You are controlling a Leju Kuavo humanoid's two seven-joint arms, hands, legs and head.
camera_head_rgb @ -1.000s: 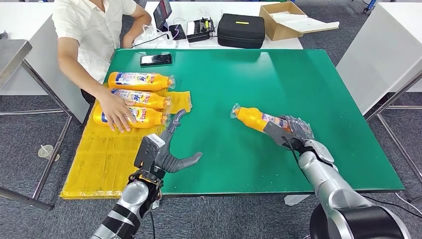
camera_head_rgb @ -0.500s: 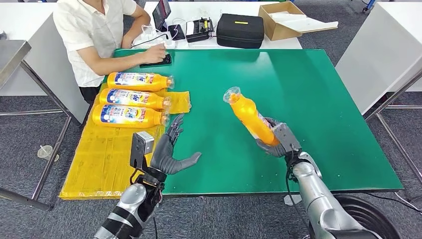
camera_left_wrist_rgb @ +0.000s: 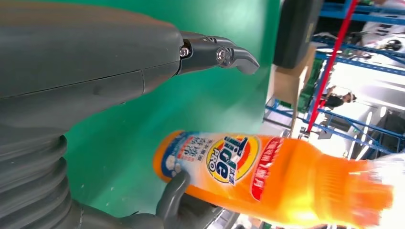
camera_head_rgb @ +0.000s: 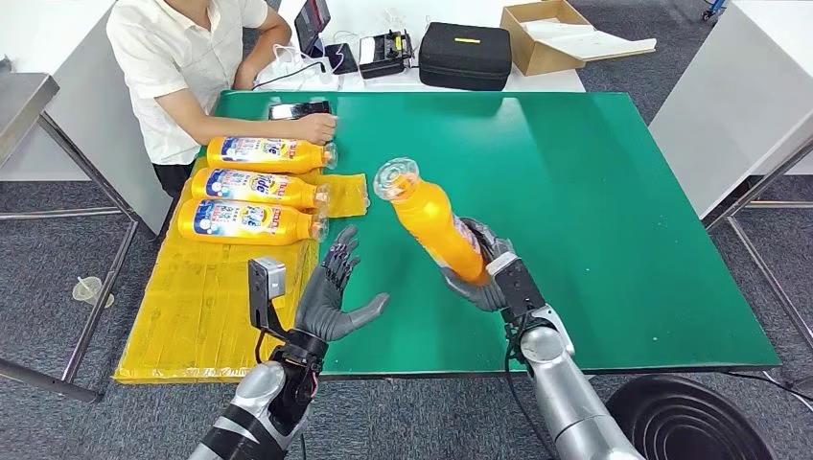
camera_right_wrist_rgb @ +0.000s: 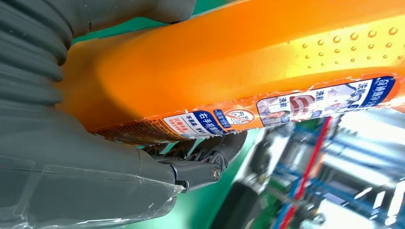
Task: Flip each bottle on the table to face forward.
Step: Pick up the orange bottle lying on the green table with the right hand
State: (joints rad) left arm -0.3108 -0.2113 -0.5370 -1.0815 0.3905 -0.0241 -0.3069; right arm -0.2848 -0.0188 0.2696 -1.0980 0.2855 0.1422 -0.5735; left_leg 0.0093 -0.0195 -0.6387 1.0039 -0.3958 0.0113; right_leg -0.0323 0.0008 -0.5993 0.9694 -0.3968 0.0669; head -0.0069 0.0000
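Four orange Tide bottles on my feed. Three lie side by side on the yellow mat (camera_head_rgb: 206,307) at the left part of the green bench (camera_head_rgb: 594,172), labels up, caps pointing toward bench centre: far bottle (camera_head_rgb: 270,154), middle bottle (camera_head_rgb: 254,188), near bottle (camera_head_rgb: 251,221). Fourth bottle (camera_head_rgb: 436,225) is off the bench, tilted, clear cap up and leaning toward the mat side, base gripped in my right hand (camera_head_rgb: 484,273). Right wrist view: right hand wraps the bottle's lower body, thumb on one side, fingers (camera_right_wrist_rgb: 200,160) on the other, back label facing the fingers. Left wrist view shows the held bottle's Tide front label. My left hand (camera_head_rgb: 331,292) hangs over the near bench edge just beside the mat, holding nothing, fingers spread and raised, thumb out toward the held bottle, not touching it. Person (camera_head_rgb: 182,57) in a white shirt sits at the far left corner, one hand at a black phone (camera_head_rgb: 292,109). Black case (camera_head_rgb: 465,56) and cardboard box (camera_head_rgb: 542,34) sit on the white table behind.
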